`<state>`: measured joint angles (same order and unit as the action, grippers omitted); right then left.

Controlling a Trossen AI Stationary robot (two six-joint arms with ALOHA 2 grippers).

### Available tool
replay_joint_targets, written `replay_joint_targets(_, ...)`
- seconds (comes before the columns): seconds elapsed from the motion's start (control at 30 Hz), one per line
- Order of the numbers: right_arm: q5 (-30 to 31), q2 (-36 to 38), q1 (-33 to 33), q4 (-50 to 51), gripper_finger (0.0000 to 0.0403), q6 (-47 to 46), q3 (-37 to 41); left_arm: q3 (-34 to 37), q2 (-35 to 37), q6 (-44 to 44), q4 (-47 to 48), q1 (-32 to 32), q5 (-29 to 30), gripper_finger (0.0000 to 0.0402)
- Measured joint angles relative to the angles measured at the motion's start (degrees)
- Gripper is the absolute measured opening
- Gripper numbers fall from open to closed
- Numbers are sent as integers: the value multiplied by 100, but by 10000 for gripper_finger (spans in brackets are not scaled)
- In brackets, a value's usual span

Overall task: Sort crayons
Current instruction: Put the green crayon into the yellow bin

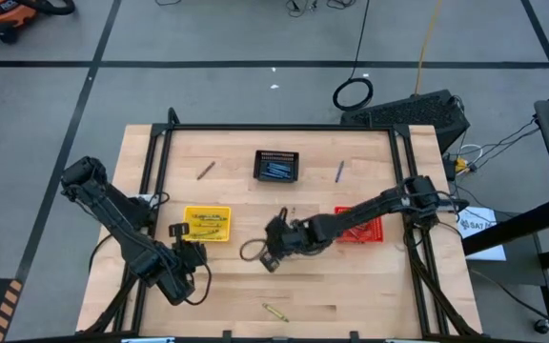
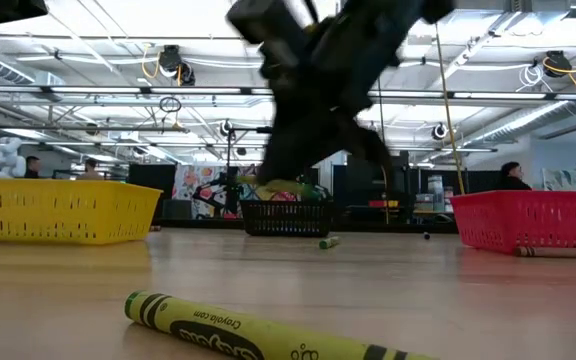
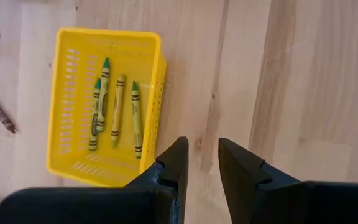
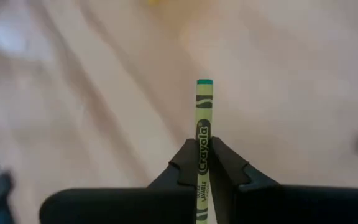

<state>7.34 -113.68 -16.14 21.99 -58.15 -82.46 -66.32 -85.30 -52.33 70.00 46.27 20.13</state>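
Note:
My right gripper (image 1: 273, 253) hangs over the table's middle, shut on a yellow-green crayon (image 4: 202, 118) with a green tip. My left gripper (image 3: 199, 163) stands open near the front left, just beside the yellow basket (image 1: 207, 223), with nothing between its fingers. That basket holds several yellow-green crayons (image 3: 112, 111). Loose on the table lie a brown crayon (image 1: 205, 170) at the far left, a blue one (image 1: 339, 171) at the far right and a yellow-green one (image 1: 275, 312) near the front edge. My right gripper pinches the crayon's paper-wrapped shaft (image 4: 202, 155) between its two fingers. The crayon lies along the fingers, and its green-tipped end (image 4: 204, 84) sticks out past the fingertips. The fingers slant down toward the table, and the crayon is held above the wood.
A black basket (image 1: 276, 166) with blue crayons stands at the far middle, and a red basket (image 1: 358, 227) sits on the right under my right arm. A black frame (image 1: 160, 171) runs around the table. Bare wood lies between the baskets.

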Motion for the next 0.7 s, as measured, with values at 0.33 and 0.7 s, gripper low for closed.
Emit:
replay_joint_targets(0.33,144,-8,511,-1718,1,827,4,4,2,-735,165,446,135,83)
replay_joint_targets(0.7,177,-6,831,-3122,0,1581,2,4,2,-737,78,397,388,83)
